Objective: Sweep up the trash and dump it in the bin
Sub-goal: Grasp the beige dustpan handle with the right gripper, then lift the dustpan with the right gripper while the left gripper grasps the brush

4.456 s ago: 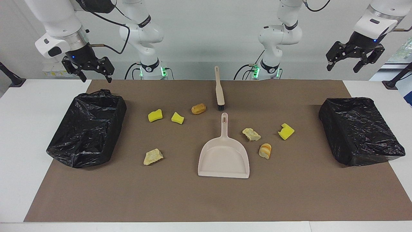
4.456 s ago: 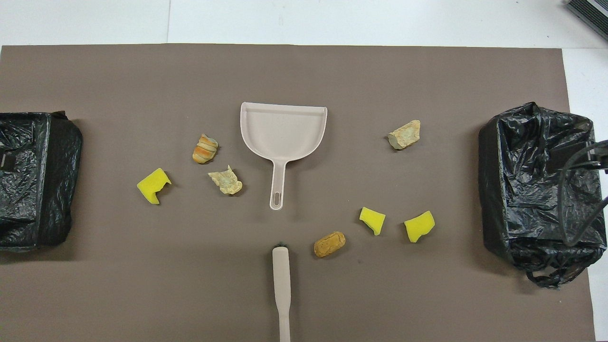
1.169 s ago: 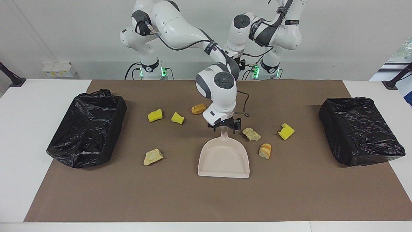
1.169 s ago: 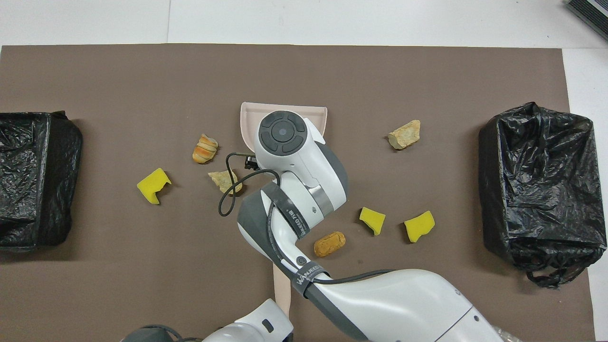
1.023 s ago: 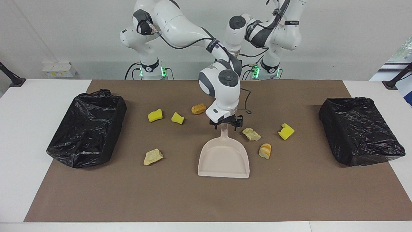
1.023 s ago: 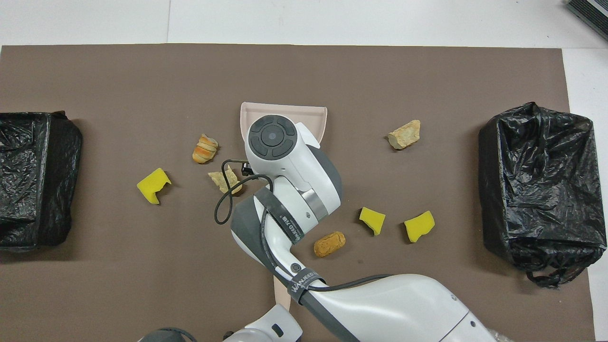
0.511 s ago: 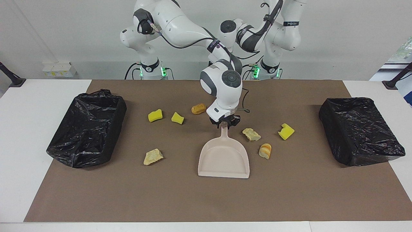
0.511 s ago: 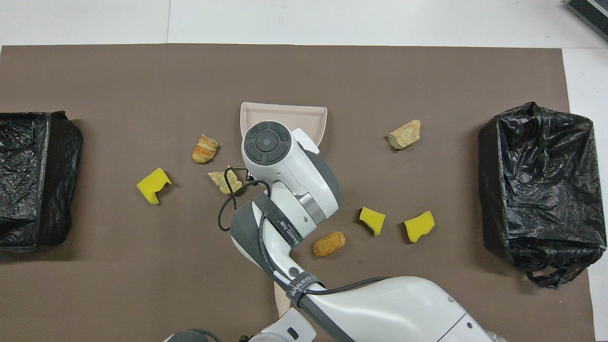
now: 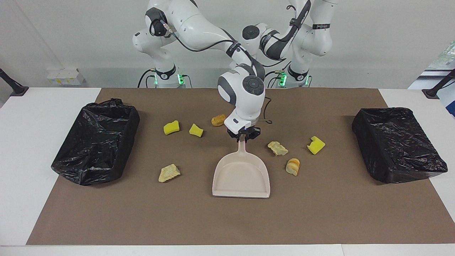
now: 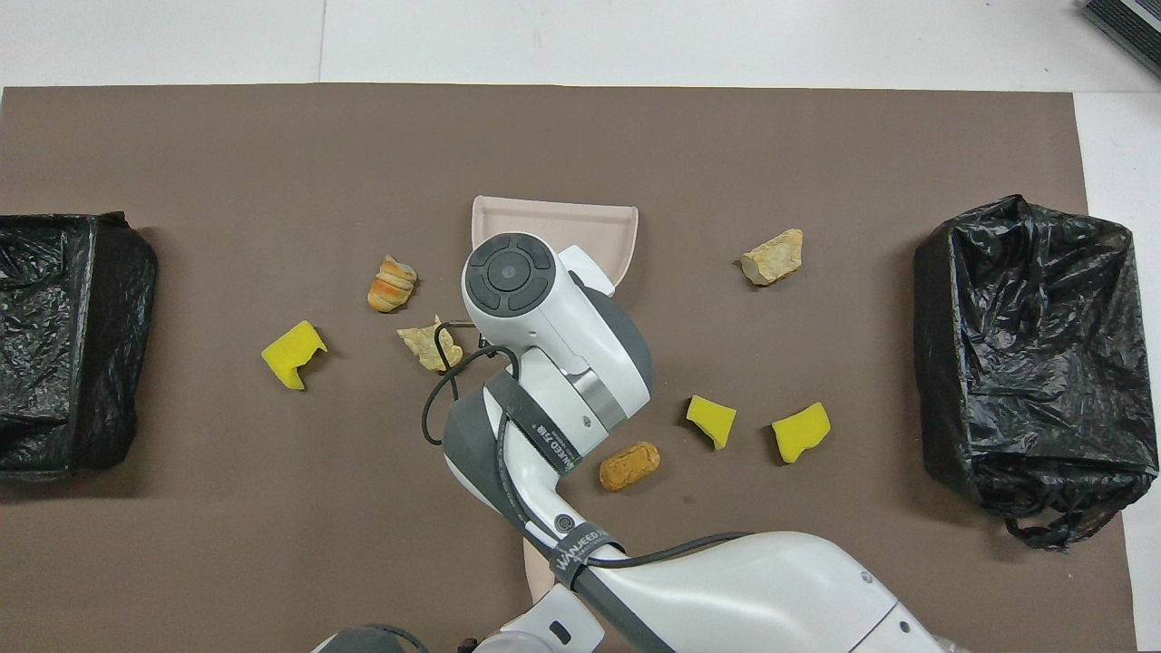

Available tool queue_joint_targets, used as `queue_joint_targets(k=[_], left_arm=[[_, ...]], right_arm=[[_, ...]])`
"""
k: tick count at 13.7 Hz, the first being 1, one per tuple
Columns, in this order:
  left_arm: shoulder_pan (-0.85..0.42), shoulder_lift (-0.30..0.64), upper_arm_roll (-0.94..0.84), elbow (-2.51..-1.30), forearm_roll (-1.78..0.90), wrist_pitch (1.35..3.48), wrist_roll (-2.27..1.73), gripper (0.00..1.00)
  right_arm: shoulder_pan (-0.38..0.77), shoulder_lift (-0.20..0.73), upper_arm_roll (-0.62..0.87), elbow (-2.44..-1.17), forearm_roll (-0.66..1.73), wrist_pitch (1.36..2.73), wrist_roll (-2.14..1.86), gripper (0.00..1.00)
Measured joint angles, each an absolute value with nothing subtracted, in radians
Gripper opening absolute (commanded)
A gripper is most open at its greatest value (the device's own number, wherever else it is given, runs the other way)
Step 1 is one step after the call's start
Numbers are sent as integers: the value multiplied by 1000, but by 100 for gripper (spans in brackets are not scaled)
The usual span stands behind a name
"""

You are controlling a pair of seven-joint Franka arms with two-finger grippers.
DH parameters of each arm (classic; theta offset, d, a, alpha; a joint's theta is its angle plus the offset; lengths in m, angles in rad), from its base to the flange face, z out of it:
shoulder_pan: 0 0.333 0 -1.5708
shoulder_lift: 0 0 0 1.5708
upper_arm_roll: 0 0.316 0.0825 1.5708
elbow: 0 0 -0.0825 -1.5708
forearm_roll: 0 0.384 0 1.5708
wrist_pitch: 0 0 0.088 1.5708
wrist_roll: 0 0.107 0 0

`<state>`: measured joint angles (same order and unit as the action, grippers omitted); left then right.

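Observation:
My right gripper [image 9: 242, 137] is shut on the handle of the beige dustpan [image 9: 241, 179], whose mouth faces away from the robots. Several trash scraps lie on the brown mat. Toward the right arm's end are two yellow sponge chunks [image 9: 171, 127] [image 9: 196, 130], a bread piece [image 9: 217, 120] and a beige lump [image 9: 169, 172]. Toward the left arm's end are a beige lump [image 9: 277, 148], a bread piece [image 9: 293, 166] and a yellow chunk [image 9: 316, 144]. Only a strip of the brush handle [image 10: 537, 573] shows under the right arm. My left gripper is hidden behind the right arm.
Two bins lined with black bags stand at the mat's ends, one [image 9: 96, 142] at the right arm's end and one [image 9: 398, 144] at the left arm's end. The brown mat [image 9: 227, 224] covers most of the white table.
The right gripper has closed on the dustpan handle and pulled the pan a little toward the right arm's end. The left arm has come down behind the right arm.

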<state>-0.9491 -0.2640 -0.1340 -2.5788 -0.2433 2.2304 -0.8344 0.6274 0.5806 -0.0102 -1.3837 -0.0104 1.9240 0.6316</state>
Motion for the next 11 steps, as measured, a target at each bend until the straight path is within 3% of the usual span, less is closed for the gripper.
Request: queue_joint_targets(k=[2,3,8,11], left_arm=[[-965,-258,-134,-2579,-243,2230,-836,12],[-967,-255,-135,-2579,-243,2230,-836,0],[-965,-247,-126,-2561,-243,2223,-834,0],[-891,-249,-109,-2493,-178,2122,-809,0]], right_arm=[[576,549,-13,-1385,-10,1919,457,0],[547,536,-13,-1385,-10,1910,358,0],[439,516,-13,-1403,-10,1859,-111,0],[418,502,-13,-1439,-24,1825,-318,0]])
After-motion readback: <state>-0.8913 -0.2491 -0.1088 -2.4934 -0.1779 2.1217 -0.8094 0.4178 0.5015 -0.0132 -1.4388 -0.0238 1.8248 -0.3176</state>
